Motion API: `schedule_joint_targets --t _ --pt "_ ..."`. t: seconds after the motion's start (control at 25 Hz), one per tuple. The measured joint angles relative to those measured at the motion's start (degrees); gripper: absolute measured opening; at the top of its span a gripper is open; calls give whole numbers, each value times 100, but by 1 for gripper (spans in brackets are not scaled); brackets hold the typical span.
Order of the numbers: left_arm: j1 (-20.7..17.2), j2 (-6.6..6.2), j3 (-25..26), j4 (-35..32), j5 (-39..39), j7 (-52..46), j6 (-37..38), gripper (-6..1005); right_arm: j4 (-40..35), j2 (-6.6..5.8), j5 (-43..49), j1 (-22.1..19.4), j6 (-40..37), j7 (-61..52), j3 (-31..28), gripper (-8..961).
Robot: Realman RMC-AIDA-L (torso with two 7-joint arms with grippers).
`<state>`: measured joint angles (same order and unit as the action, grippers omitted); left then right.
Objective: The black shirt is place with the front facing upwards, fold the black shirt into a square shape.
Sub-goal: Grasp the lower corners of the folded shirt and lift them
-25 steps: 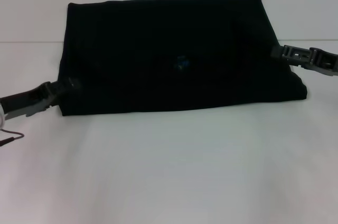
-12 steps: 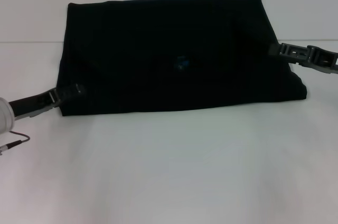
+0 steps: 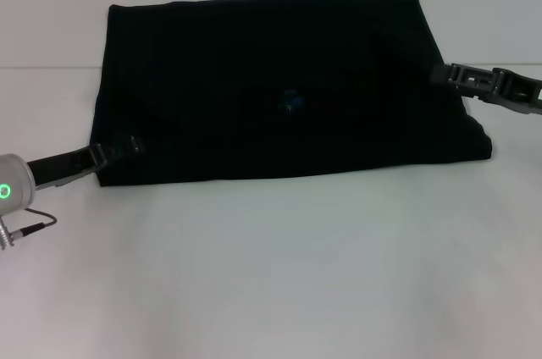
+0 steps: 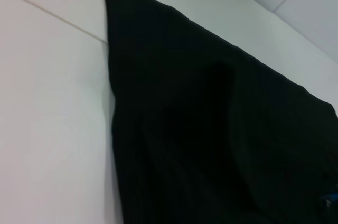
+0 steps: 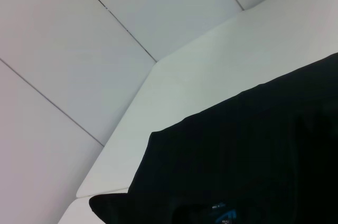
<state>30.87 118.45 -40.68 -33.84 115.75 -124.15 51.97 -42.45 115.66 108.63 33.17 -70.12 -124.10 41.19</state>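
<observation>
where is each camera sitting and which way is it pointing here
Head view: high on the body, looking forward and down at the black shirt on the white table; left claw and right claw show at its side edges.
Left wrist view: low beside the shirt's edge; no claw shows.
Right wrist view: looks across the shirt toward the wall; no claw shows.
All three share the shirt; its blue neck label shows in each.
</observation>
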Motion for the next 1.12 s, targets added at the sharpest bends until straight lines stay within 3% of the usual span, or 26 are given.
schedule_joint_targets --t 0.76,1.08,1.12 --pt "-13 186 -81 -259 409 -4 -156 920 6 -15 -249 -65 -99 36 -121 886" --pt "-34 226 -86 -374 548 -80 -174 601 18 -18 -292 -65 -133 78 -132 886" --pt "-92 294 -86 -531 551 -85 -180 568 18 -18 -293 -65 -134 79 -132 886"
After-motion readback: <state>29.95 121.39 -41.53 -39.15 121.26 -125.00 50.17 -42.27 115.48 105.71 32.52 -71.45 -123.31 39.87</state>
